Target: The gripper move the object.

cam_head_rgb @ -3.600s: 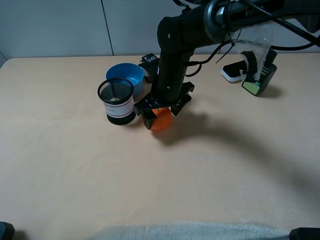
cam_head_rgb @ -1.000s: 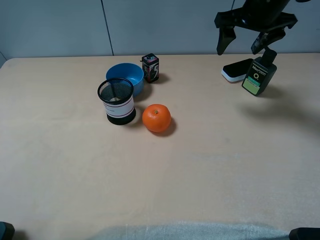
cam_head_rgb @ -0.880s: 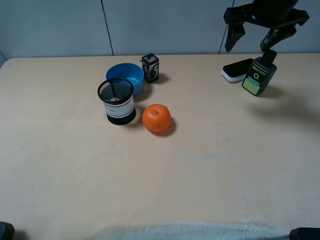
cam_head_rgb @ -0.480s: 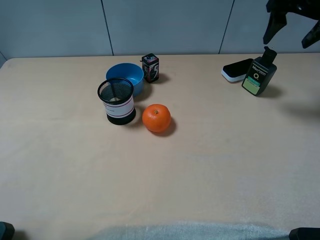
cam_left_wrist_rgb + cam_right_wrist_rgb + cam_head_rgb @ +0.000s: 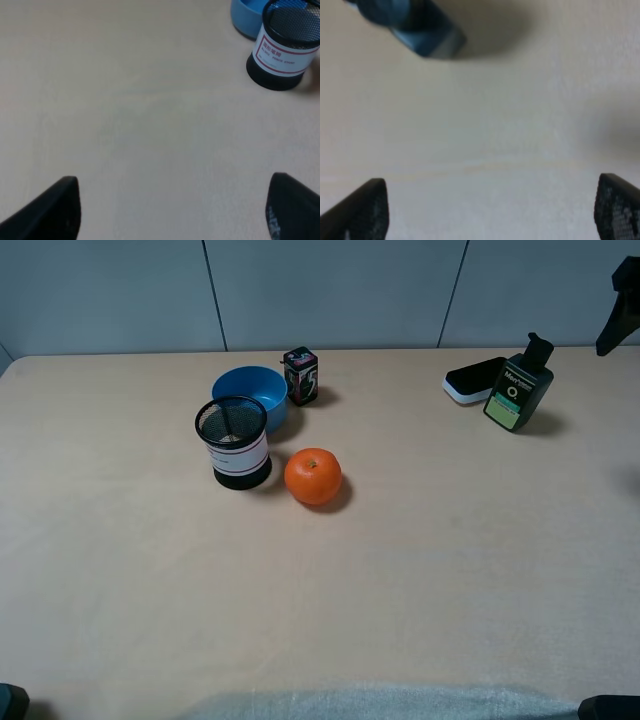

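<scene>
Pale beige tabletop (image 5: 420, 570) fills the exterior high view, with a grey panelled wall behind it at 12 o'clock. The orange mandarin (image 5: 313, 476) sits alone on the table a little left of the centre, and nothing holds it. Just beside it, at its 9 o'clock, stands a black mesh cup (image 5: 233, 443) with a white label, and the blue bowl (image 5: 255, 395) is behind that cup, touching or almost touching it. A small dark box (image 5: 301, 375) stands at 2 o'clock from the bowl. Far at 2 o'clock of the table there is a green bottle (image 5: 515, 386) with a black cap, and a flat black and white item (image 5: 472, 381) lies just beside it. Only a dark piece of the right arm (image 5: 622, 312) shows at the right edge of this view, well apart from the fruit. In the left wrist view, the left gripper (image 5: 172, 210) has its two black fingertips (image 5: 55, 207) far from each other, so it is wide and holds nothing; the mesh cup (image 5: 282, 50) and the bowl's rim (image 5: 246, 17) are seen beyond it. In the right wrist view, which is blurred, the right gripper (image 5: 492, 207) is also wide and holds nothing, above bare table, with a blurred dark blue thing (image 5: 415, 25) that I cannot identify.
</scene>
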Motion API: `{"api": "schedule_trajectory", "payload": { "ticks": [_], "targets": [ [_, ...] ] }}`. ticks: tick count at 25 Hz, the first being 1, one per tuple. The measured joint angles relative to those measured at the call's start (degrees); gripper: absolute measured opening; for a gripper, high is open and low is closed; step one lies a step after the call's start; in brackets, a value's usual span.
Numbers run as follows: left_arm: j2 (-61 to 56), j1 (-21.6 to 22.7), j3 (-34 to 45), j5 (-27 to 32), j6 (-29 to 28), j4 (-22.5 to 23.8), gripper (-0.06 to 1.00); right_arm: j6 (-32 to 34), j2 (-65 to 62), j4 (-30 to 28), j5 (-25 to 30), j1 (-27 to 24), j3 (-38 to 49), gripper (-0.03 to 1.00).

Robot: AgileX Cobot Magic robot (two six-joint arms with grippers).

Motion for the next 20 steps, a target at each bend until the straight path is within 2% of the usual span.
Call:
{"api": "schedule_trajectory", "payload": {
  "ticks": [20],
  "targets": [
    [0.0,0.0,0.0,0.0,0.0,0.0,0.75,-6.8,-31.2,0.4,-13.2,0.0,28.5,0.62]
  ]
}}
